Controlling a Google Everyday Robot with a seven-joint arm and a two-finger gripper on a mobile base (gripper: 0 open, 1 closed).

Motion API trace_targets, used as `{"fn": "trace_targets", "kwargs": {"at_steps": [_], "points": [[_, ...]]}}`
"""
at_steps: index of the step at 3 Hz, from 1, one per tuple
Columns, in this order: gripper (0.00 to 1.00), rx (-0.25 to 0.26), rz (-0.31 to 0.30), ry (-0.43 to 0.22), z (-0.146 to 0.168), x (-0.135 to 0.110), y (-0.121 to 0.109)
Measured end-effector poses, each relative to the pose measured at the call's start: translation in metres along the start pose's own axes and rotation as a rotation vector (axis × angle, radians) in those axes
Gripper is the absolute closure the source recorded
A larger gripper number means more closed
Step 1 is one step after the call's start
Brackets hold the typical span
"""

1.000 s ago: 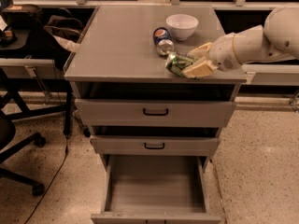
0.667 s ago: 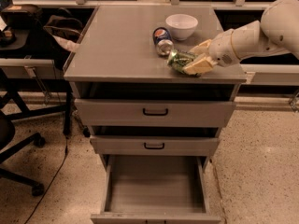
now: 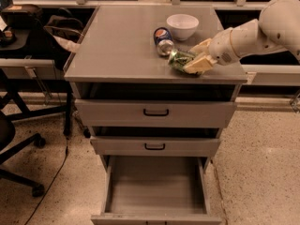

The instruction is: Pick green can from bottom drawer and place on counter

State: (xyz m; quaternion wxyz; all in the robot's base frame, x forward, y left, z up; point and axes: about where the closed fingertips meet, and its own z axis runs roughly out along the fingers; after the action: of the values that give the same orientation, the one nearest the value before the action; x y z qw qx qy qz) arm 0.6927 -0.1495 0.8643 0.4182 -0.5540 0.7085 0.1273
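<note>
The green can [image 3: 177, 59] lies tilted on the counter [image 3: 117, 41] near its front right part. My gripper [image 3: 191, 58] reaches in from the right, and its two tan fingers [image 3: 200, 64] are slightly open around the can's right side. The can's lower end touches or nearly touches the counter top. The bottom drawer [image 3: 157, 184] is pulled open below, with a bare grey interior. The two upper drawers with black handles are closed.
A blue-and-red can [image 3: 162, 36] lies on its side just behind the green can. A white bowl [image 3: 183, 25] stands behind that. A black office chair [image 3: 11, 139] and a desk with bags [image 3: 42, 22] are at the left.
My gripper with the green can has shifted slightly back over the counter. The arm has not risen. The drawers, bowl and other can have not moved.
</note>
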Motion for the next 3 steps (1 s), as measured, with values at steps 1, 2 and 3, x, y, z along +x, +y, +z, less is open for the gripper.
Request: {"fn": "trace_targets", "kwargs": {"at_steps": [1, 2, 3], "points": [[0.58, 0.0, 0.0, 0.0, 0.0001, 0.0, 0.0], [0.28, 0.0, 0.0, -0.002, 0.0008, -0.0004, 0.0001], [0.04, 0.0, 0.0, -0.003, 0.0009, -0.0007, 0.0]]}}
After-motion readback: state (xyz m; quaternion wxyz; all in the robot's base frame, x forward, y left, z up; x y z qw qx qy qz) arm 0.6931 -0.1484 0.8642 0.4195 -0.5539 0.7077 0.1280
